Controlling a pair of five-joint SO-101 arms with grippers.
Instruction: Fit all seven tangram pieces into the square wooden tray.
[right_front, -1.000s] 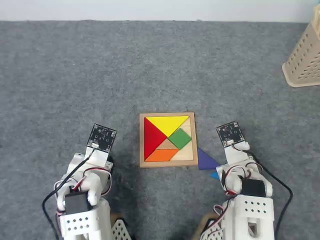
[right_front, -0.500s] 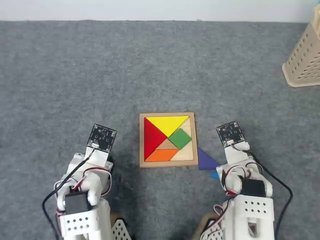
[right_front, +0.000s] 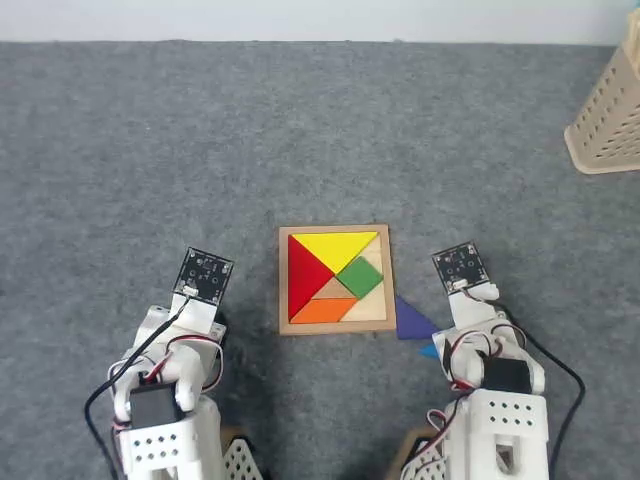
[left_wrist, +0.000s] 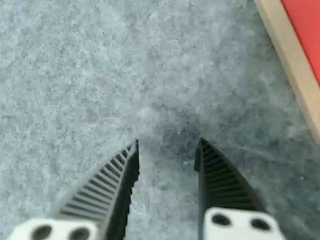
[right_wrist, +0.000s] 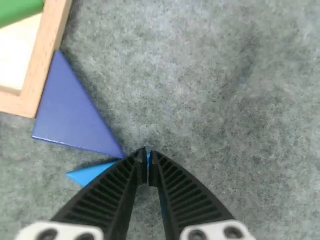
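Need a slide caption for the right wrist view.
Right gripper, closed, above a light blue piece, next to a dark blue triangle lying outside the wooden tray.

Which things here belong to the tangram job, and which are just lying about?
Job: tray; in it, yellow piece, red piece, green piece, orange piece; outside it, purple triangle, blue piece.
Lying about: basket.
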